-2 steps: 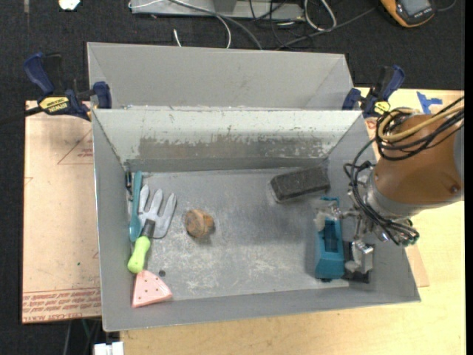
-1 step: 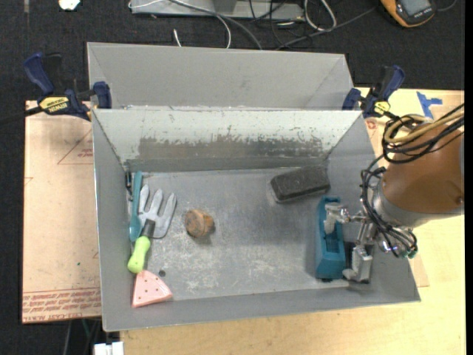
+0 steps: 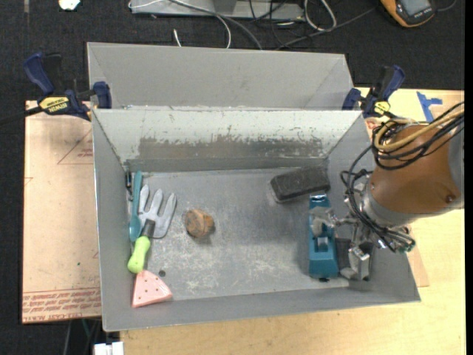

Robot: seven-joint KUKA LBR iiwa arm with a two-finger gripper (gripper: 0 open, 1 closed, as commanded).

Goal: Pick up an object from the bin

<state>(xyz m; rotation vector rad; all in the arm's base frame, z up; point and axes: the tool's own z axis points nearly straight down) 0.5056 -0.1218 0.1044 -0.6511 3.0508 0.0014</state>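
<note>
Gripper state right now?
Gripper: cannot be told. It sits beside a blue blocky thing at the right end of the bin.

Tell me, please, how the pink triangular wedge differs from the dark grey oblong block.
The pink triangular wedge is pale and three-cornered; the dark grey oblong block is long and almost black. The wedge lies in the view's near left corner, the block by the far wall. Both lie flat.
</note>
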